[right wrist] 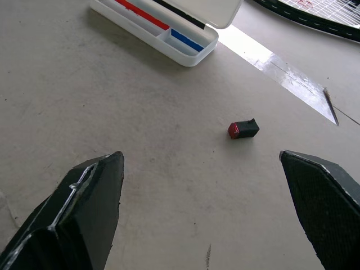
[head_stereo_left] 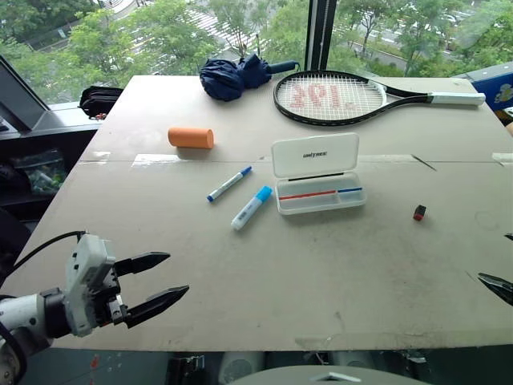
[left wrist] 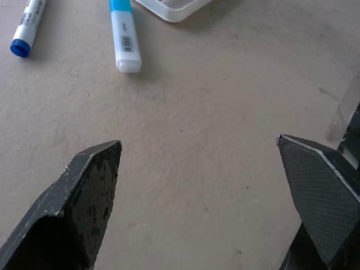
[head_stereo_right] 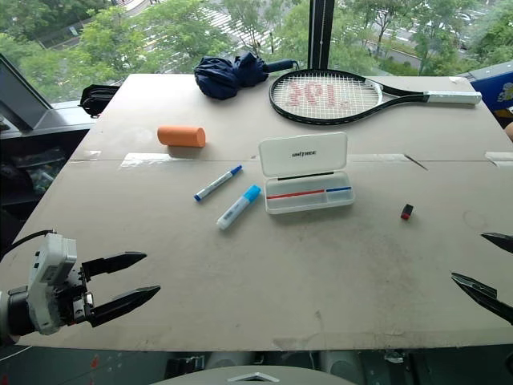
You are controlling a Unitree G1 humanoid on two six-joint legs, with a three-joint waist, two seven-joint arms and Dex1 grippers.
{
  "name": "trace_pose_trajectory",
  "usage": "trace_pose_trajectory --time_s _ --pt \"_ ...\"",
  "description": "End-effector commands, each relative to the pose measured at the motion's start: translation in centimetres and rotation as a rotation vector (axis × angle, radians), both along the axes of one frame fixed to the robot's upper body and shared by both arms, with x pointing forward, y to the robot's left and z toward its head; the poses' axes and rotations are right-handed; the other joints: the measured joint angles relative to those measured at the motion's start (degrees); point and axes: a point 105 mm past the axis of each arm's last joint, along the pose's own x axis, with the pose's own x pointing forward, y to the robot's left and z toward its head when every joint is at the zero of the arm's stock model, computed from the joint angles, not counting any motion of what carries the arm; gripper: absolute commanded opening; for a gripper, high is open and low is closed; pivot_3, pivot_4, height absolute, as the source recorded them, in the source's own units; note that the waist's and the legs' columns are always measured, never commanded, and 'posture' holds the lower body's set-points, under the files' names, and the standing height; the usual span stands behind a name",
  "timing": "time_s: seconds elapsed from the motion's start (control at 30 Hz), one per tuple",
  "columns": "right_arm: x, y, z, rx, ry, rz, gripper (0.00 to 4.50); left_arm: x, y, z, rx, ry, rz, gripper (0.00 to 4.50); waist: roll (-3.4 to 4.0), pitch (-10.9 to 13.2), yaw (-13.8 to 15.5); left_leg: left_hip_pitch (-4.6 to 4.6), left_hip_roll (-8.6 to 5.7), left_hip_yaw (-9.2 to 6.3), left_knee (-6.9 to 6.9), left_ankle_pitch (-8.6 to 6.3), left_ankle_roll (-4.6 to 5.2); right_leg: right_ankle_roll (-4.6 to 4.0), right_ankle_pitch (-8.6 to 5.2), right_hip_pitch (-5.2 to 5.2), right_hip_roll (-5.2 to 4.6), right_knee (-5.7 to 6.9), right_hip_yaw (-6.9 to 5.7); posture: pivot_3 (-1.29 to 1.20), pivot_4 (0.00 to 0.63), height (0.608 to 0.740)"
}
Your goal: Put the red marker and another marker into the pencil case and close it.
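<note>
The white pencil case lies open mid-table with its lid standing up. A thin red strip and a short blue strip show inside it; I cannot tell whether the red strip is the red marker. Left of the case lie a slim white marker with a blue cap and a thicker white marker with a light-blue cap. My left gripper hovers open and empty over the near left edge. My right gripper is open and empty at the near right.
A small red-and-black piece lies right of the case. An orange cylinder, a folded blue umbrella and a tennis racket lie farther back. A taped seam crosses the table.
</note>
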Motion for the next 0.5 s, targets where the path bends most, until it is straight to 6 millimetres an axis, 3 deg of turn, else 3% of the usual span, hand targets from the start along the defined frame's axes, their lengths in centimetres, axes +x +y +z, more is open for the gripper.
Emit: trace_pose_trajectory --time_s 0.03,0.2,0.3,0.5 --pt "0.4 0.6 0.8 -0.007 -0.043 0.021 4.46 1.7 -0.2 0.7 0.024 -0.064 0.034 4.49 0.00 0.00 0.00 0.00 0.00 0.00 0.00 0.00 0.00 0.00 0.00 0.00 0.00 0.00 0.00 0.00 0.150 0.730" --pt "1.6 3.5 1.4 0.048 -0.094 0.091 4.46 6.3 -1.3 1.5 -0.006 -0.091 0.161 4.49 0.09 0.01 0.18 0.00 0.03 -0.02 0.10 0.02 0.01 0.01 0.01 0.11 0.00 0.09 -0.06 0.00 0.150 0.730" --pt "1.8 5.4 1.7 0.078 -0.101 0.160 4.46 9.1 -1.0 1.2 0.076 -0.068 0.227 4.49 0.07 0.02 0.09 -0.02 0.02 0.02 0.05 -0.01 0.04 0.22 0.12 0.10 0.15 0.06 -0.19 0.00 0.150 0.730" --pt "2.4 9.4 3.4 0.139 -0.149 0.300 4.46 17.9 -2.5 1.2 0.190 -0.150 0.265 4.49 0.02 0.07 0.11 -0.07 -0.11 -0.15 0.05 -0.01 0.04 0.26 0.14 0.12 0.21 0.08 -0.37 0.00 0.150 0.730"
